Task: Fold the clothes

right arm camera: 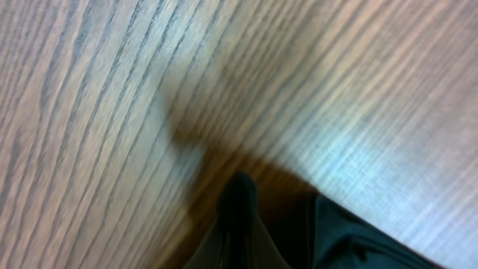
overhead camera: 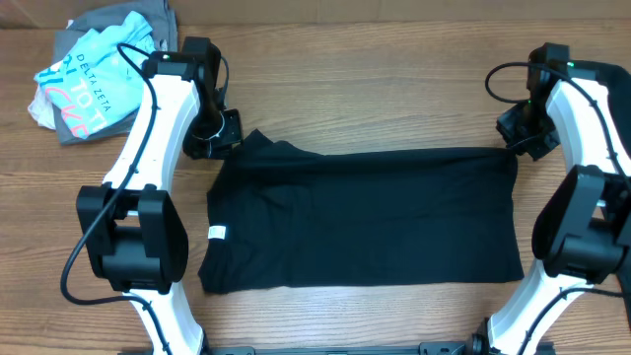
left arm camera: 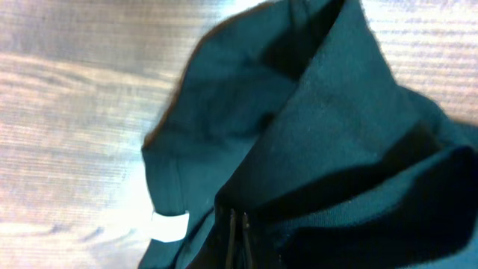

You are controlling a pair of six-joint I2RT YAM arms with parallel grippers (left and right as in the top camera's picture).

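Observation:
The black T-shirt (overhead camera: 365,217) is spread as a wide rectangle, its far edge held up off the table and its near part lying on it, its small white tag (overhead camera: 217,233) at the left edge. At the shirt's far left corner my left gripper (overhead camera: 225,133) is shut on a raised fold of it. In the left wrist view the black cloth (left arm camera: 314,127) rises to the shut jaws (left arm camera: 239,233), and the tag (left arm camera: 170,226) sits to their left. My right gripper (overhead camera: 521,138) is at the far right corner, shut. In the right wrist view a dark tip of cloth shows at its shut jaws (right arm camera: 237,200), with the shirt's edge (right arm camera: 358,243) beside them.
More clothes (overhead camera: 99,64), a grey garment and a light blue printed one, lie crumpled at the far left corner. Bare wooden table (overhead camera: 375,89) shows beyond the shirt. Both arm bases stand near the front edge, left (overhead camera: 133,242) and right (overhead camera: 587,232).

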